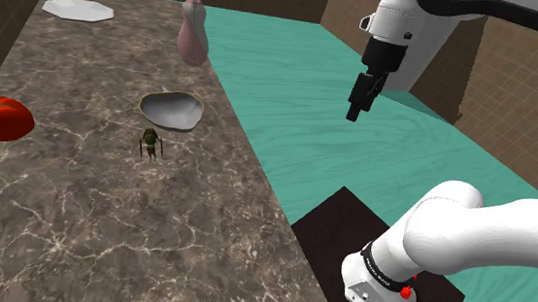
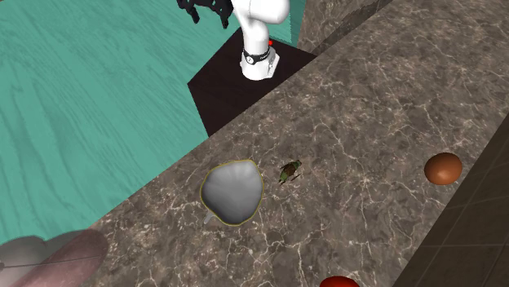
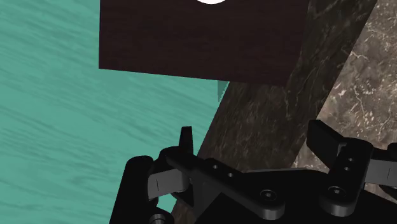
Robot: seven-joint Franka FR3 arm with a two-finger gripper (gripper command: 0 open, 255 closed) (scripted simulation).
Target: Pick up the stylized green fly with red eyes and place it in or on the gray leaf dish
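The fly (image 1: 150, 144) stands on the table (image 1: 105, 241), just beside the dish (image 1: 172, 109) but not touching it. The gripper (image 1: 355, 112) hangs well away over the teal floor (image 1: 301, 89), its fingers (image 3: 186, 139) wide apart, holding nothing.

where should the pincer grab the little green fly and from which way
Probably take the fly across its narrow body, coming straight down from above. It sits low on thin legs on the counter, so a side approach has little to clasp. The open pincer should stay clear of the leaf dish nearby.
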